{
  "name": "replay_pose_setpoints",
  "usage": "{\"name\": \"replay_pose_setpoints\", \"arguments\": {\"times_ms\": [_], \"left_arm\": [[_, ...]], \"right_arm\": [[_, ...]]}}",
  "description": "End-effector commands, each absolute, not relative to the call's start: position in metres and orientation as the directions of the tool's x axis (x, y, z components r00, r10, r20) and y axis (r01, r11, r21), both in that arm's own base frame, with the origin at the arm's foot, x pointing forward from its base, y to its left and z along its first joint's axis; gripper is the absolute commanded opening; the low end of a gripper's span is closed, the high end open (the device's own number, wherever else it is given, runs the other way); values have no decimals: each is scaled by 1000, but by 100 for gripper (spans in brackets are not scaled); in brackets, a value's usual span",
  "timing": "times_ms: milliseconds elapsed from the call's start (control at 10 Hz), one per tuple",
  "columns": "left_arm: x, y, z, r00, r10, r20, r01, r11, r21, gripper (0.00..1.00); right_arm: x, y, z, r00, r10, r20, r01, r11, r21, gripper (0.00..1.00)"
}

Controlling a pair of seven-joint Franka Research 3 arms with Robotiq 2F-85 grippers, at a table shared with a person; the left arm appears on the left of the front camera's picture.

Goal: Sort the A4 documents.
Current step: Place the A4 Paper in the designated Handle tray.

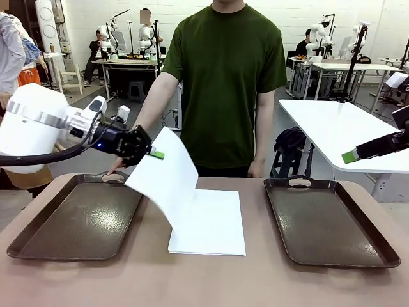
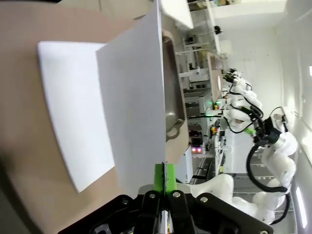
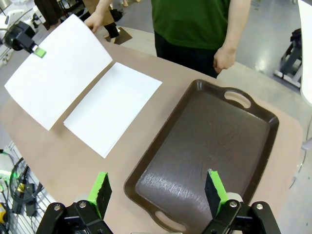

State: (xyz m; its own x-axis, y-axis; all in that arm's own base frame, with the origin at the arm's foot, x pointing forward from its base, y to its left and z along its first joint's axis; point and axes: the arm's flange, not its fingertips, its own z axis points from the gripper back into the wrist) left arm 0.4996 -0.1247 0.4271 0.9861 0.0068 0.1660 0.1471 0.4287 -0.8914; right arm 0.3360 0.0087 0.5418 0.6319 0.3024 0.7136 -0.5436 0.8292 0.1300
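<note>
- The lifted sheet [image 1: 163, 180] hangs in the air, pinched at its upper edge by the left end effector [image 1: 155, 154], whose green pads are clenched on the paper.
- From that pinch, the sheet's long axis slopes down and toward the robot, over the left edge of the pile [image 1: 217, 224] lying flat mid-surface.
- The left tray [image 1: 70, 220] lies just beside the held sheet on the left arm's own side. The right tray [image 1: 326, 224] is well apart, beyond the pile.
- The right end effector [image 3: 158, 187] hovers over the near end of the right tray, released, fingers wide with nothing between them. The left arm is far nearer the paper.
- Hard to make out: whether the sheet's low corner touches the pile or the surface [image 1: 204, 281], how many sheets the pile holds, and any print that would say which tray fits.
- The person's hand [image 1: 115, 167] sits at the left tray's far handle, partly hidden behind the left end effector.
</note>
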Motion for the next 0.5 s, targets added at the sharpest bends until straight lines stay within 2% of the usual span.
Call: {"name": "replay_pose_setpoints", "arguments": {"times_ms": [0, 400], "left_arm": [[486, -93, 420, 990, 44, 133, 96, 481, -872, 1], [480, -25, 409, 976, 141, 165, 62, 545, -836, 1]], "right_arm": [[338, 8, 541, 624, 294, 724, -552, 822, 142, 100], [338, 8, 541, 624, 294, 724, -552, 822, 142, 100]]}}
